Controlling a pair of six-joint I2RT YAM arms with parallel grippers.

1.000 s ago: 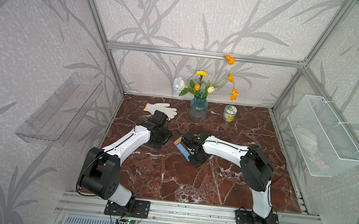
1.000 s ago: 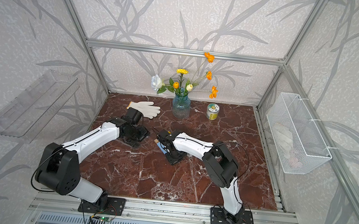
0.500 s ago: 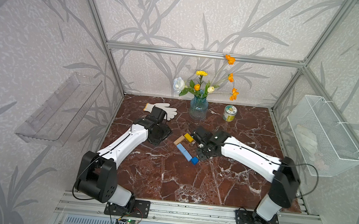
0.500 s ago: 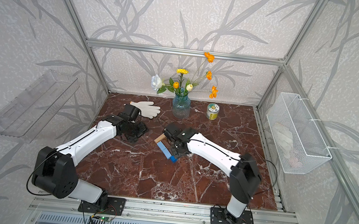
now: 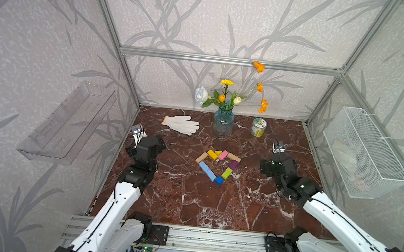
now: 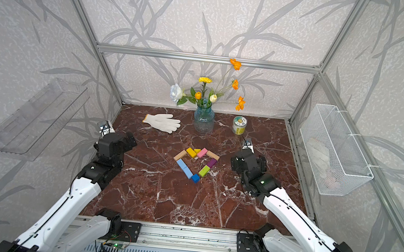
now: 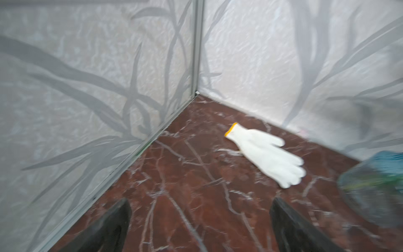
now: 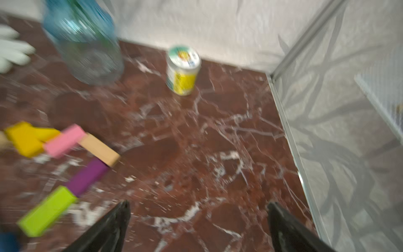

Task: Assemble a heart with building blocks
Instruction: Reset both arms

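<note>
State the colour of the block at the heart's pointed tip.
Dark blue: the small wooden tip block shows clearly in both top views.

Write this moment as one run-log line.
stage: heart laid out on table | left claw: open, empty | right claw: open, empty | contact with heart: none

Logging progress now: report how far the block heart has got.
Done: the heart lies as a closed outline of coloured blocks, dark blue block at its tip. In hand: nothing; the left gripper and right gripper stand open and empty, apart from it on either side. Left: seemingly nothing; no loose block shows.
</note>
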